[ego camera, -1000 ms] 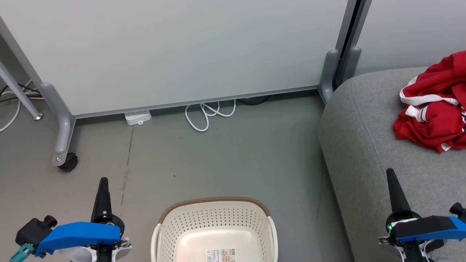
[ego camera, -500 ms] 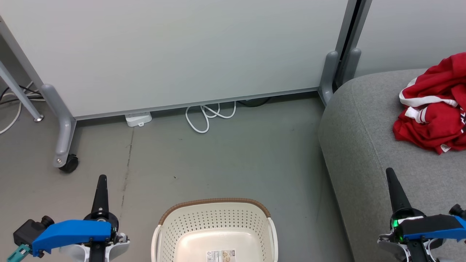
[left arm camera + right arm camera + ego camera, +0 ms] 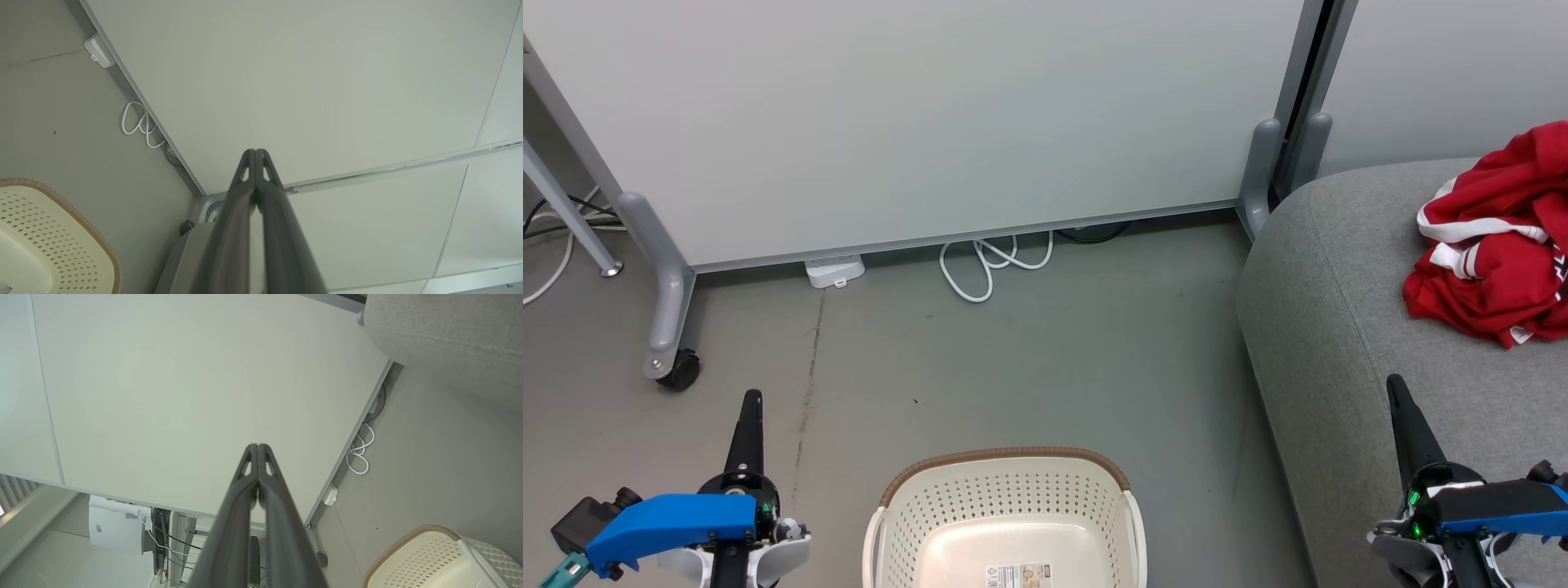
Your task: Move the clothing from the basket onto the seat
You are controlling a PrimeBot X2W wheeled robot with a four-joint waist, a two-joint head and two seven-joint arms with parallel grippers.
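The red clothing (image 3: 1494, 237) with white striped trim lies crumpled on the grey seat (image 3: 1339, 327) at the right. At the bottom centre the cream basket (image 3: 1005, 523) with its brown rim stands on the floor, holding nothing but its label sticker; it also appears as the basket (image 3: 49, 237) and the basket (image 3: 429, 555) in the wrist views. My left gripper (image 3: 752, 402) is shut, left of the basket. Over the seat's front part my right gripper (image 3: 1395, 384) is shut with nothing in it. In the wrist views the left gripper (image 3: 255, 152) and the right gripper (image 3: 258, 446) have their tips pressed together.
A pale partition panel (image 3: 931, 122) on castor feet (image 3: 674, 371) stands behind the grey floor. A white cable loop (image 3: 988, 261) and a small white box (image 3: 833, 271) lie at its base. A grey post (image 3: 1262, 163) stands by the seat's corner.
The whole head view has shifted slightly, things sliding down the picture. Both grippers sit at about the same place in the frame and remain shut. The clothing and basket have not moved.
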